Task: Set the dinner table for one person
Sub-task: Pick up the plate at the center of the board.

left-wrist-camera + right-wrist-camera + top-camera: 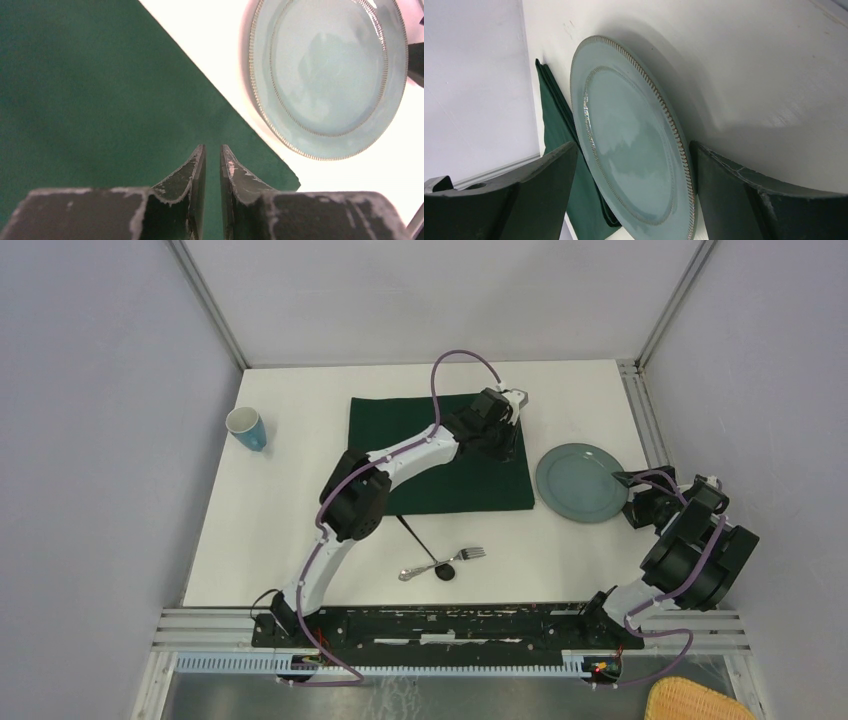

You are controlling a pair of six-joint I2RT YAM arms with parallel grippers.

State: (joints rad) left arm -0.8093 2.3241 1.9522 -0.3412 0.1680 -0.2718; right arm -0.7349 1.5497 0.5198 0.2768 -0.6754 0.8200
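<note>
- Top external: dinner table (290, 530) fills frame centre, green cloth (385, 435) on it at upper middle.
- left gripper (211, 148) over cloth, jaws a narrow slit apart, nothing between.
- right gripper (634, 146) wide open, fingers either side of plate (624, 115), centre right.

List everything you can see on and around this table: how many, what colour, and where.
dinner table: one, white, under everything
cloth: one, dark green, far middle
plate: one, blue-grey, right of cloth
cup: one, blue, far left
fork: one, silver, near middle
dark utensil: one, black, crossing the fork, type unclear
basket: one, tan wicker, off the table, near right
left gripper: black, over the cloth, jaws nearly together, empty
right gripper: black, at plate's rim, jaws wide
</note>
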